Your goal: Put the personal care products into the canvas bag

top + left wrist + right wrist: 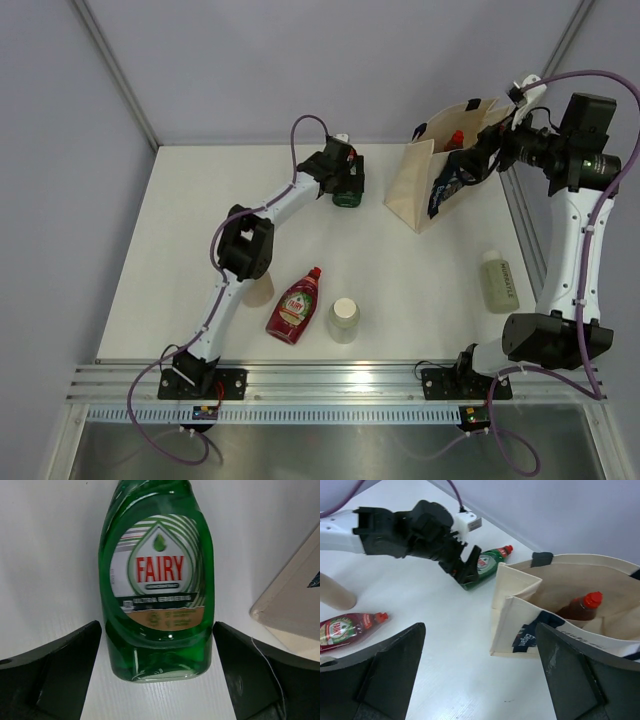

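Two fingers (60, 675) of the left gripper (156, 640), spread wide, are straddling the green teardrop plastic bottle (157, 580) near the table's (180, 250) far edge, readying a grasp.

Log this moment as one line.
left gripper: open, straddling green bottle | right gripper: open, beside canvas bag | bagged: one red bottle

white table (400, 270), pale grey walls (60, 150), aluminium rail (330, 375)

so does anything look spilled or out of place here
Nothing spilled or damaged. The green bottle and a red bottle lie on their sides, caps on; the canvas bag stands upright with another red bottle inside.
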`<action>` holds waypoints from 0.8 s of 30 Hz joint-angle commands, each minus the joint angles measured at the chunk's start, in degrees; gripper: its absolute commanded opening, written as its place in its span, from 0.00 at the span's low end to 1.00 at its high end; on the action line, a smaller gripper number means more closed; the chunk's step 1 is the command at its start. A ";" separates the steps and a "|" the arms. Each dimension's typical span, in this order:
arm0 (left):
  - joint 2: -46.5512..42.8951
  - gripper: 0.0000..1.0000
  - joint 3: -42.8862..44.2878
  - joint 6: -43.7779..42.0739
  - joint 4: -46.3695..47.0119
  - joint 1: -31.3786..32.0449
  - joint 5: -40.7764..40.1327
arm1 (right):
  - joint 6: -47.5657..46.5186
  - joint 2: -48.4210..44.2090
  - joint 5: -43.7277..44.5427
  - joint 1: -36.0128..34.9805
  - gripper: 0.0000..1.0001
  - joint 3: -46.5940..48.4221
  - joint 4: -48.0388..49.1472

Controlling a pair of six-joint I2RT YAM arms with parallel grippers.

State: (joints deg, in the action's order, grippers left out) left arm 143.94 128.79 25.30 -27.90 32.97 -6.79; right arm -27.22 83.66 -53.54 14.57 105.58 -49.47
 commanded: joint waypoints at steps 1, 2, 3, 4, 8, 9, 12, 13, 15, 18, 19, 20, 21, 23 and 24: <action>2.04 0.99 3.83 3.88 -1.36 -0.54 3.44 | -3.18 1.07 -7.63 -0.06 0.99 -2.83 -1.58; 2.66 0.99 4.18 4.40 -2.32 -0.63 3.79 | -3.62 0.90 -8.50 -0.59 0.99 -3.10 -2.37; 3.79 0.99 5.23 4.58 -3.12 -0.71 3.71 | -5.28 0.89 -8.34 -1.20 1.00 -3.45 -4.30; 4.33 0.99 5.76 4.76 -3.73 -0.72 3.88 | -6.34 0.81 -7.38 -1.99 1.00 -3.54 -5.36; 5.56 0.99 6.38 6.16 -5.15 -0.37 6.43 | -7.85 0.72 -1.32 -8.49 0.99 -4.68 -7.39; 5.56 0.99 6.47 6.08 -5.41 0.16 6.43 | -6.54 0.80 -0.09 -11.29 0.99 -5.73 -6.26; 5.83 0.99 6.38 6.16 -6.37 1.04 6.44 | -1.89 1.16 3.26 -15.52 0.99 -7.93 -2.75; 5.91 0.98 6.47 6.34 -7.07 1.22 6.44 | -0.56 1.59 4.31 -16.58 0.98 -8.28 -1.86; 6.35 0.93 6.38 6.87 -7.87 1.57 6.44 | 3.03 2.03 5.02 -17.38 0.99 -9.25 0.42; 6.97 0.65 6.21 6.52 -8.57 2.18 8.19 | 5.07 3.53 6.43 -18.17 0.98 -9.25 0.52; 6.88 0.46 5.95 6.34 -8.14 2.36 8.28 | 5.07 4.14 6.34 -18.26 0.98 -9.25 0.34; 6.79 0.39 5.07 5.99 -7.70 2.45 8.63 | 5.34 4.41 6.60 -18.26 0.98 -9.60 0.26; 6.10 0.32 4.37 5.90 -6.91 2.54 8.89 | 5.51 4.58 6.60 -18.35 0.98 -9.78 -0.09; 5.13 0.12 2.01 4.94 -4.89 2.54 8.90 | 5.16 4.85 6.87 -18.70 0.97 -10.74 -0.62; 3.38 0.05 0.95 4.59 -3.84 2.54 8.98 | 4.64 4.85 6.96 -18.96 0.97 -11.01 -0.97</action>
State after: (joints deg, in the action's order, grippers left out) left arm 147.39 133.49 32.53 -30.63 34.50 1.21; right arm -23.75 88.29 -48.03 -3.49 95.31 -50.92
